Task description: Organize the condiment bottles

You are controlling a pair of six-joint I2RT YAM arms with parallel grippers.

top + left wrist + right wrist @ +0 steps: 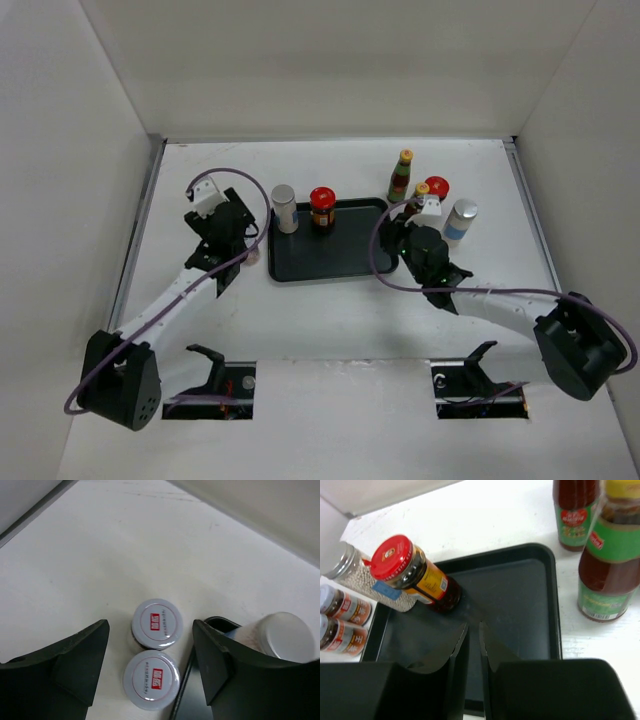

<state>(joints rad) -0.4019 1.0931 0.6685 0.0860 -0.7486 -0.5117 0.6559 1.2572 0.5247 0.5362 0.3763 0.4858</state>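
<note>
Two short silver-lidded jars (156, 624) (151, 679) stand side by side on the table just left of the black tray (345, 262). My left gripper (150, 630) hovers above them, open, one finger on each side. On the tray stand a silver-lidded shaker jar (285, 208) and a red-capped jar (321, 208). Right of the tray are two slim yellow-capped sauce bottles (401, 175) (420, 195), another red-capped jar (437, 190) and a white-blue bottle (461, 220). My right gripper (473, 630) is shut and empty over the tray's right half (520, 595).
White walls enclose the table on the left, back and right. The tray's front and middle (320, 255) are bare. The two sauce bottles (575, 510) (610, 555) stand close to the tray's right rim, beside my right gripper (395, 238).
</note>
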